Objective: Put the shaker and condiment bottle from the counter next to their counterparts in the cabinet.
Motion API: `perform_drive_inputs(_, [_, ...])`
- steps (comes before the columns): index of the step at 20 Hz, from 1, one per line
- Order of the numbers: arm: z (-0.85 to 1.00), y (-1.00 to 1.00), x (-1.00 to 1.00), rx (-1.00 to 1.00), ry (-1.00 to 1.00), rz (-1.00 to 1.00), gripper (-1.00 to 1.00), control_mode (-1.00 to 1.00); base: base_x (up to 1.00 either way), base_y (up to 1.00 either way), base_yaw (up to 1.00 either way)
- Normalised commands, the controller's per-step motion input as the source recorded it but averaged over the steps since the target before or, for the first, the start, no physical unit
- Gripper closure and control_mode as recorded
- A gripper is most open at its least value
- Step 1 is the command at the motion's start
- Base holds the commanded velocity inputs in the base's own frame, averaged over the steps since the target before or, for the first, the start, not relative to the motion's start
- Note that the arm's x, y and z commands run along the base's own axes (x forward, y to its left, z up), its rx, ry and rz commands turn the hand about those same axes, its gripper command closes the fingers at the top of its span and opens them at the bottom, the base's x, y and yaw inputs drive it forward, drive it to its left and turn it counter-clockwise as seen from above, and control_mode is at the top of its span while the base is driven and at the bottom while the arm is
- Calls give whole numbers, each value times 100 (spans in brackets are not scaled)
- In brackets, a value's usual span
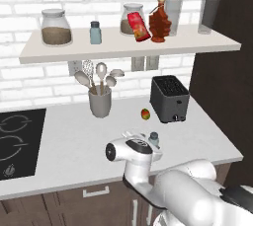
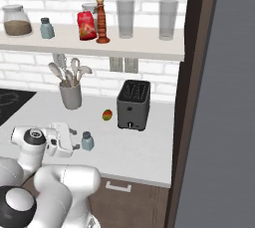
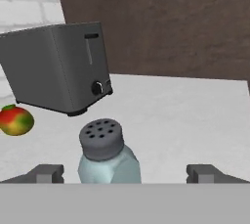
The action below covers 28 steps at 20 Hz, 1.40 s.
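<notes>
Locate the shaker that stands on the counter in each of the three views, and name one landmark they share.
Left base view: the shaker stands low and right of centre, just behind the arm's wrist.
Right base view: low and left of centre, beside the gripper.
Hand view: bottom centre, between the two finger tips.
Shared landmark: the dark toaster on the counter beyond the shaker.

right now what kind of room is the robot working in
A kitchen, rendered rather than real. A black hob is set into the pale counter, a toaster stands by a pot of utensils, and jars sit on the wall shelf.
</notes>
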Motion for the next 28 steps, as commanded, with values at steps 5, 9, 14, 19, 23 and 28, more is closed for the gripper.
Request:
perform_drive_inputs(5, [-22, 0, 30, 0, 2, 0, -100, -100, 0, 0, 0])
perform_drive_inputs(9, [-19, 0, 14, 0, 3, 0, -100, -100, 0, 0, 0])
perform_drive_inputs(14, [-8, -12, 1, 2, 4, 0, -100, -100, 0, 0, 0])
perform_drive_inputs(19, [0, -33, 0, 8, 4, 0, -100, -100, 0, 0, 0])
perform_drive_inputs(23, [-1, -39, 0, 10, 4, -1, -100, -100, 0, 0, 0])
perform_drive_inputs(28, [-4, -32, 0, 9, 2, -1, 100, -100, 0, 0, 0])
